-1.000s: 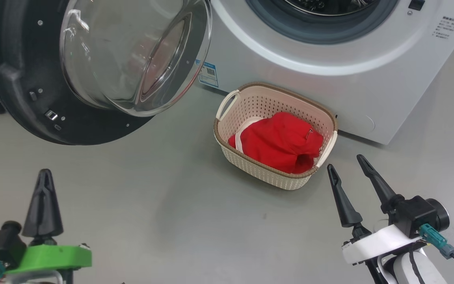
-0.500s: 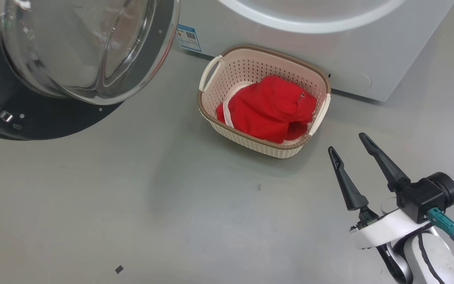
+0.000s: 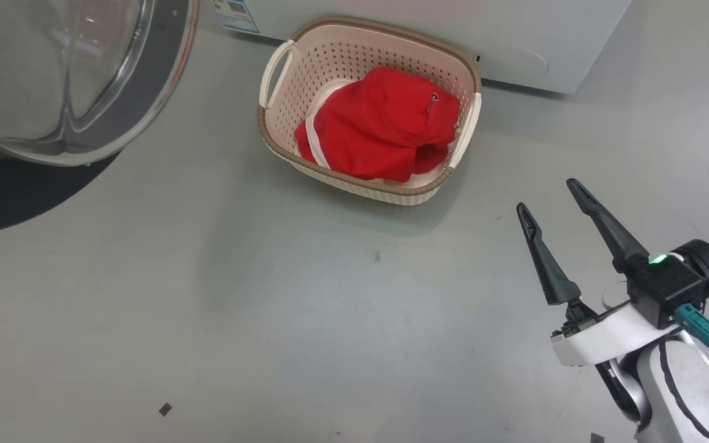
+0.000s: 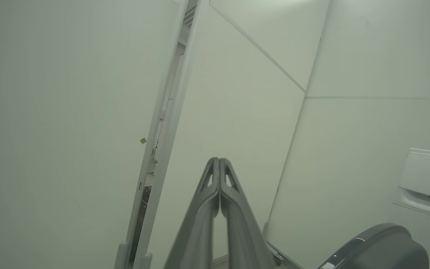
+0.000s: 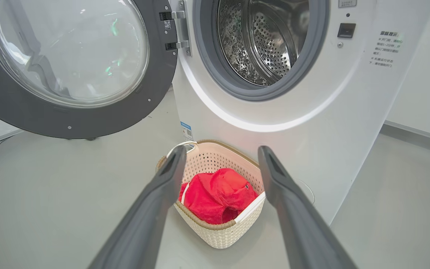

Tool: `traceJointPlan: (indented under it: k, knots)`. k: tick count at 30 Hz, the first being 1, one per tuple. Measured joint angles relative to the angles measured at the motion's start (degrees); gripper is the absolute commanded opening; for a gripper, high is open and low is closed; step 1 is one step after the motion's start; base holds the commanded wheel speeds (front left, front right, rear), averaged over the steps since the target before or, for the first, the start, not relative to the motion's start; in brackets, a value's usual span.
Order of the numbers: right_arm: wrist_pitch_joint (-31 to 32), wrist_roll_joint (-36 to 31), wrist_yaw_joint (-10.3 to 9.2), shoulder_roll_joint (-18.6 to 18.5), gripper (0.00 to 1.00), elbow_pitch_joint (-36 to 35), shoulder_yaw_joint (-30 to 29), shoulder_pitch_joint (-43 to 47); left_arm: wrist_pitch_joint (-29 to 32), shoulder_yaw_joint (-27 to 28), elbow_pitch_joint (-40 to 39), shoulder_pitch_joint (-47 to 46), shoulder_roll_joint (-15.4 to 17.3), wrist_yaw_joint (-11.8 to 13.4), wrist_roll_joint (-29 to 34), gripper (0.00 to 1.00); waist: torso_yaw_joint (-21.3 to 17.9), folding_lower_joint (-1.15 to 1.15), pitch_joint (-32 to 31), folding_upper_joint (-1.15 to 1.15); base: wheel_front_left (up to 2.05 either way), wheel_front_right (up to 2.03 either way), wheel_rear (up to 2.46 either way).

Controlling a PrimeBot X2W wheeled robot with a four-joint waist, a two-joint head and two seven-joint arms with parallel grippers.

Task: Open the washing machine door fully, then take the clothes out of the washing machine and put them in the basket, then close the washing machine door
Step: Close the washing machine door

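Currently: clothes in basket, door wide open

Head view cuts off most of the washing machine [image 3: 514,31] & the washing machine door [image 3: 53,74] at the top/left edges. In the left wrist view, a grey rounded shape [image 4: 379,246] at bottom right is too blurred to ID. The clothes [image 3: 379,126] lie bunched in the basket [image 3: 354,55], which sits on the floor [image 3: 207,277] just in front of the machine. Right tool [image 3: 545,195]: fingers spread wide, holding nothing, over the floor near the basket but apart from it. Left tool [image 4: 219,160]: fingers pressed together, nothing btwn them, facing pale wall panels [image 4: 69,112].
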Motion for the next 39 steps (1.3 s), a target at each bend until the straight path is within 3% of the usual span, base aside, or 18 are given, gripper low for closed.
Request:
traceJointPlan:
  k: [6, 15, 25, 39]
  knots:
    - [0.0, 0.62, 0.0, -0.03, 1.0, 0.03, 1.6, -1.18, 5.91, 7.36, 9.43, -4.6, 0.79, 1.63, -7.97, 0.0, -2.27, 0.0, 1.72, 0.0, 0.0, 0.0, 0.0]
    - [-0.09, 1.31, 0.0, -0.32, 1.0, 0.71, 1.91, -2.28, 14.52, 14.91, 21.87, -11.79, -2.57, 2.7, -19.47, 0.0, -5.05, 0.0, 3.34, 0.0, 0.0, 0.0, 0.0]
    - [-0.19, 1.51, 0.0, -0.51, 1.0, 1.94, 1.43, -2.5, 21.61, 17.29, 33.98, -13.67, -2.34, 2.7, -18.62, 0.0, -5.52, 0.0, 2.95, 0.0, 0.0, 0.0, 0.0]
    - [-0.6, 1.91, 0.0, -0.45, 1.0, 2.9, 1.9, -3.23, 30.77, 20.85, 45.2, -19.42, -1.66, 2.69, -18.49, 0.0, -5.18, 0.0, 1.6, 0.0, 0.0, 0.0, 0.0]
